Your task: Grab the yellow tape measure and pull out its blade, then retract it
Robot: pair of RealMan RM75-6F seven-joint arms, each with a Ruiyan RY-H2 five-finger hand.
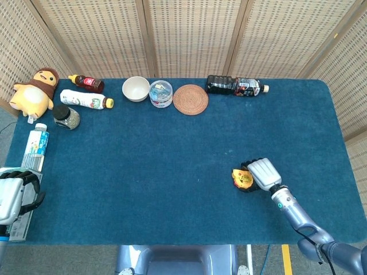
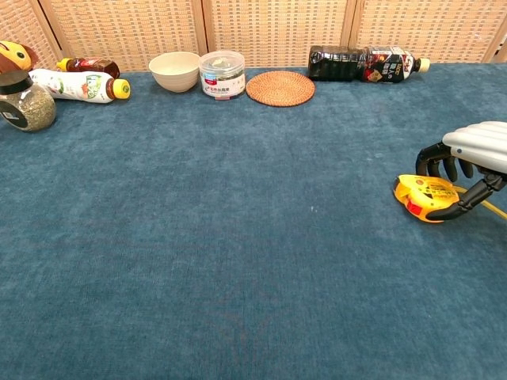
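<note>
The yellow tape measure (image 1: 241, 179) (image 2: 424, 196) lies on the blue table at the right, case flat, red button toward the front. My right hand (image 1: 262, 173) (image 2: 474, 155) arches over it from the right, with dark fingers behind the case and the thumb against its front edge, gripping it. A thin yellow strip (image 2: 493, 208) trails from the case under the hand. My left hand (image 1: 12, 195) hangs off the table's left front corner, holding nothing, fingers loosely bent and apart. It is outside the chest view.
Along the back edge are a dark bottle (image 1: 236, 86), woven coaster (image 1: 190, 99), clear tub (image 1: 160, 94) and white bowl (image 1: 136, 89). At far left are sauce bottles (image 1: 86, 98), a spice jar (image 1: 66, 117), a plush toy (image 1: 35, 91) and a water bottle (image 1: 35, 146).
</note>
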